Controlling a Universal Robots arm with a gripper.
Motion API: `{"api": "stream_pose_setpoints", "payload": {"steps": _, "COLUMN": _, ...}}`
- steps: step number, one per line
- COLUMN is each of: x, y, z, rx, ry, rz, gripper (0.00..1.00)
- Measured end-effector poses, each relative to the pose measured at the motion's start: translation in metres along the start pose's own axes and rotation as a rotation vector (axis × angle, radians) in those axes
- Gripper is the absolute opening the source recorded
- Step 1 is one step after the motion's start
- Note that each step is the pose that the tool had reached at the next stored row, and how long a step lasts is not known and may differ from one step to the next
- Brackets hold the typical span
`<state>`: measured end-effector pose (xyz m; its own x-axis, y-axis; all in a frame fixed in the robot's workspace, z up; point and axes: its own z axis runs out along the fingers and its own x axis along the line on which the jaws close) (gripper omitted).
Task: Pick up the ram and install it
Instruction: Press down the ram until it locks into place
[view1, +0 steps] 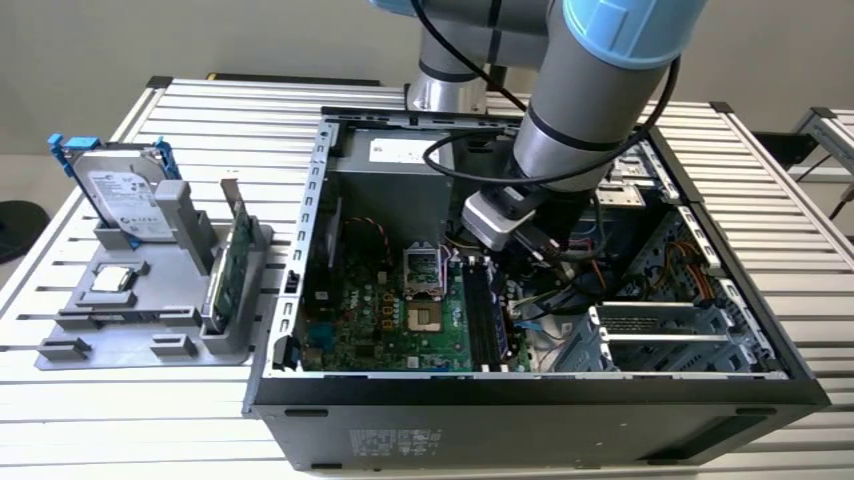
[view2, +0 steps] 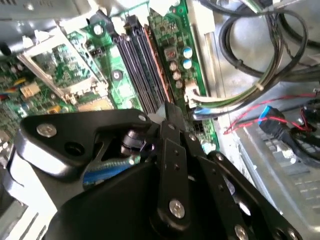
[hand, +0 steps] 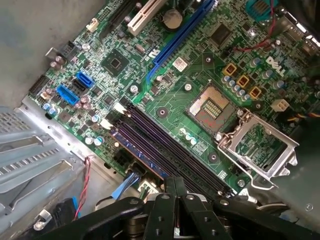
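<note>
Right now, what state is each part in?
Computer case: open, side panel off.
Processor socket: frame lifted, empty.
Ram: standing in the memory slot nearest the board edge, under the gripper.
Other memory slots: empty.
Hard drive: upright in the grey tray.
Green card: upright in the same tray.

matt black tool (view2: 172, 117), ribbed metal table (view1: 160, 400)

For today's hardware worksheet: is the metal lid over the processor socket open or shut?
Open. In the first wrist view the metal lid is swung aside, lying beside the processor socket, whose contacts lie bare.
</note>
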<state>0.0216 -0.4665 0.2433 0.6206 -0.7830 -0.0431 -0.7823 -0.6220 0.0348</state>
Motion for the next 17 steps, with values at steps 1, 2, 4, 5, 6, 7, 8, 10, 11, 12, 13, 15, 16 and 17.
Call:
{"api": "stream_pose_setpoints", "payload": {"steps": 1, "x": 0.0, "y": 0.0, "z": 0.0, "rx": 0.0004, "ry": -0.0003, "rz": 0.008, "gripper": 0.0}}
{"api": "stream_pose_setpoints", "payload": {"steps": 2, "x": 0.0, "y": 0.0, "z": 0.0, "rx": 0.0009, "ry": -0.0006, "rz": 0.016, "gripper": 0.0}}
{"api": "stream_pose_setpoints", "payload": {"steps": 4, "x": 0.0, "y": 0.0, "z": 0.0001, "rx": 0.0015, "ry": -0.0012, "rz": 0.032, "gripper": 0.0}}
{"api": "stream_pose_setpoints", "payload": {"steps": 5, "x": 0.0, "y": 0.0, "z": 0.0, "rx": 0.0018, "ry": -0.0014, "rz": 0.04, "gripper": 0.0}}
{"api": "stream_pose_setpoints", "payload": {"steps": 6, "x": 0.0, "y": 0.0, "z": 0.0001, "rx": 0.0021, "ry": -0.0017, "rz": 0.047, "gripper": 0.0}}
{"api": "stream_pose_setpoints", "payload": {"steps": 7, "x": 0.0, "y": 0.0, "z": 0.0001, "rx": 0.0025, "ry": -0.002, "rz": 0.056, "gripper": 0.0}}
{"api": "stream_pose_setpoints", "payload": {"steps": 8, "x": 0.0, "y": 0.0, "z": 0.0001, "rx": 0.0028, "ry": -0.0023, "rz": 0.063, "gripper": 0.0}}
{"api": "stream_pose_setpoints", "payload": {"steps": 10, "x": 0.0, "y": 0.0, "z": 0.0001, "rx": 0.0035, "ry": -0.0028, "rz": 0.079, "gripper": 0.0}}
{"api": "stream_pose_setpoints", "payload": {"steps": 11, "x": 0.0, "y": 0.0, "z": 0.0001, "rx": 0.0038, "ry": -0.003, "rz": 0.086, "gripper": 0.0}}
{"api": "stream_pose_setpoints", "payload": {"steps": 12, "x": 0.0, "y": 0.0, "z": 0.0002, "rx": 0.0042, "ry": -0.0033, "rz": 0.094, "gripper": 0.0}}
{"api": "stream_pose_setpoints", "payload": {"steps": 13, "x": 0.0, "y": 0.0, "z": 0.0002, "rx": 0.0045, "ry": -0.0036, "rz": 0.101, "gripper": 0.0}}
{"api": "stream_pose_setpoints", "payload": {"steps": 15, "x": 0.0, "y": 0.0, "z": 0.0003, "rx": 0.0051, "ry": -0.0041, "rz": 0.116, "gripper": 0.0}}
{"api": "stream_pose_setpoints", "payload": {"steps": 16, "x": 0.0, "y": -0.0001, "z": 0.0003, "rx": 0.0053, "ry": -0.0043, "rz": 0.122, "gripper": 0.0}}
{"api": "stream_pose_setpoints", "payload": {"steps": 17, "x": 0.0, "y": -0.0001, "z": 0.0004, "rx": 0.0057, "ry": -0.0046, "rz": 0.129, "gripper": 0.0}}
